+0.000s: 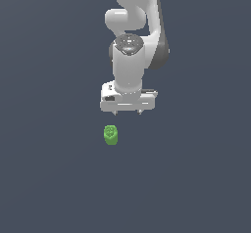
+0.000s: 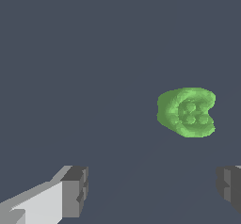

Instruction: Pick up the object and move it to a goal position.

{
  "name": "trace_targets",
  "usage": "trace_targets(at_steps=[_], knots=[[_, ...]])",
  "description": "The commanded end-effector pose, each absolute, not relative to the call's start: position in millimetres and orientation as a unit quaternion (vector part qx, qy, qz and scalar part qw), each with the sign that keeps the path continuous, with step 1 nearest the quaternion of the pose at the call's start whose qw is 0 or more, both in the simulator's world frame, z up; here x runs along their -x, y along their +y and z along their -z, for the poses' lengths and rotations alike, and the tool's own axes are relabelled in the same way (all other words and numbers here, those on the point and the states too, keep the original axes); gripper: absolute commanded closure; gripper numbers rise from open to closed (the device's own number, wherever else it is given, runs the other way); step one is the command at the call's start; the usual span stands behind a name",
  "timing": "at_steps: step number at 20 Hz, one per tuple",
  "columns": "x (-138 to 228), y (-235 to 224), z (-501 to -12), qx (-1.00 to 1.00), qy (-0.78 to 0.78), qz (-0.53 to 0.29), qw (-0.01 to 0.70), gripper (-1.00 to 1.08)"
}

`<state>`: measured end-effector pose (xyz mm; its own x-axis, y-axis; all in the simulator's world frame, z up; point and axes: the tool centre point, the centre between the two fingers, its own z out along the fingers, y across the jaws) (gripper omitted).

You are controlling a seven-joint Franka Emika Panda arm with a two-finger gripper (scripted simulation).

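The object point(image 1: 111, 135) is a small bright green stubby lump with a knobbly top, standing on the dark grey floor. My white gripper point(image 1: 128, 113) hangs above it and a little toward the exterior view's right, apart from it. Its jaws are spread wide and hold nothing. In the wrist view the object point(image 2: 187, 112) lies beyond the two dark fingertips point(image 2: 75, 190), nearer the one at the frame's edge, within the span between them. The gripper point(image 2: 153, 190) is open there too.
The dark grey floor point(image 1: 49, 178) spreads flat all around. The white arm point(image 1: 132, 31) rises behind the gripper. No goal marker shows.
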<state>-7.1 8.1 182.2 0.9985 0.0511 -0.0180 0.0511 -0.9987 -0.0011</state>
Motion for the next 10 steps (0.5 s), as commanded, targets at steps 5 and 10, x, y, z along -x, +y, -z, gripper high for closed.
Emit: trace_targets(at_steps=[5,10], knots=[[4,2,-178,1.000,-0.025,-0.009,0.001,-0.92],[-7,-17,-164,1.000,-0.022,-0.006,0.001,-0.92]])
